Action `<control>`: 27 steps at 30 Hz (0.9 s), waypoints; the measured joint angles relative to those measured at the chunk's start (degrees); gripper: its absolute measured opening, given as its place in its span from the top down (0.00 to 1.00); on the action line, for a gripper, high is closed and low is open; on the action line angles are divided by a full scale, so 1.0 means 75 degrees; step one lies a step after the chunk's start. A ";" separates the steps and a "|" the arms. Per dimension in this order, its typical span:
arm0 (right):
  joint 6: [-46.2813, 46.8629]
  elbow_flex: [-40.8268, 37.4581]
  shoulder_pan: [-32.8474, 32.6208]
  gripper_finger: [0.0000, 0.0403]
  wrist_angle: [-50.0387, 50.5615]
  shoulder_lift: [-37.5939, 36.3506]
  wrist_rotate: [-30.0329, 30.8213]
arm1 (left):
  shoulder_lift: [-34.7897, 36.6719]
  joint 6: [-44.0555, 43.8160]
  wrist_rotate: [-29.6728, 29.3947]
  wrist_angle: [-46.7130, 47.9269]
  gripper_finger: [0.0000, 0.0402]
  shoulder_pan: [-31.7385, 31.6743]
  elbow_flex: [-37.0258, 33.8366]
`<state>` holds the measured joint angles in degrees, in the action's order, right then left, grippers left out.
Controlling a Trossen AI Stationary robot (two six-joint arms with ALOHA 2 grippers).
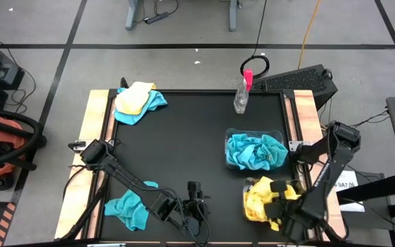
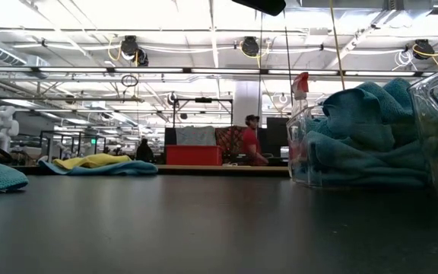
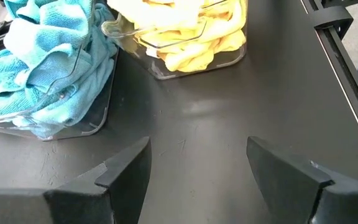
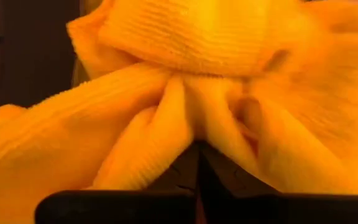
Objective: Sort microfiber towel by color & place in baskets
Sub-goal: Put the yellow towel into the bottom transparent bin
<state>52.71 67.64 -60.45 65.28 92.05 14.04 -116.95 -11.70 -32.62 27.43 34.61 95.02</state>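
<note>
Two clear baskets stand at the table's right. The farther one (image 1: 256, 151) holds blue towels; the nearer one (image 1: 252, 202) holds yellow towels (image 3: 185, 37). My right gripper (image 1: 275, 206) is down in the nearer basket, shut, its tips in the yellow towel (image 4: 185, 56). My left gripper (image 1: 195, 204) hovers open over bare table near the front edge, left of the baskets, with nothing between its fingers (image 3: 126, 171). A loose blue towel (image 1: 130, 208) lies flat at the front left. A yellow towel on a blue one (image 1: 137, 101) lies at the far left corner. My right gripper pushes its shut fingertips (image 4: 197, 163) into the bunched top of the yellow towel (image 4: 179, 118), coming from above and pointing down. Folds of the cloth gather around the tips. The towel lies in the nearer basket. Whether any cloth is caught between the fingers cannot be told.
A clear spray bottle with a pink top (image 1: 242, 92) stands at the far edge, behind the blue basket. Wooden rails (image 1: 94, 137) run along the left and right sides of the black mat. Bare mat (image 1: 184, 137) spreads across the middle.
</note>
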 joint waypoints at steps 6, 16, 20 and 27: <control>-0.0755 -0.1346 0.0517 1.00 -0.2486 -0.0003 -0.1241 | 0.0000 0.0003 0.0000 0.0003 0.33 0.0000 0.0000; -0.0697 -0.1672 0.0668 1.00 -0.2741 -0.0103 -0.1677 | 0.0000 0.0006 0.0009 0.0004 0.33 0.0000 0.0000; -0.0717 -0.1281 0.0649 1.00 -0.2355 -0.0256 -0.1748 | 0.0000 0.0006 0.0027 0.0004 0.33 0.0000 0.0000; -0.0783 -0.0213 0.0420 1.00 -0.1450 -0.0341 -0.1748 | 0.0000 0.0009 0.0047 0.0007 0.33 0.0000 0.0000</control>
<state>46.84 66.04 -57.30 54.41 89.49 0.93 -116.95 -11.64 -32.27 27.49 34.61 95.02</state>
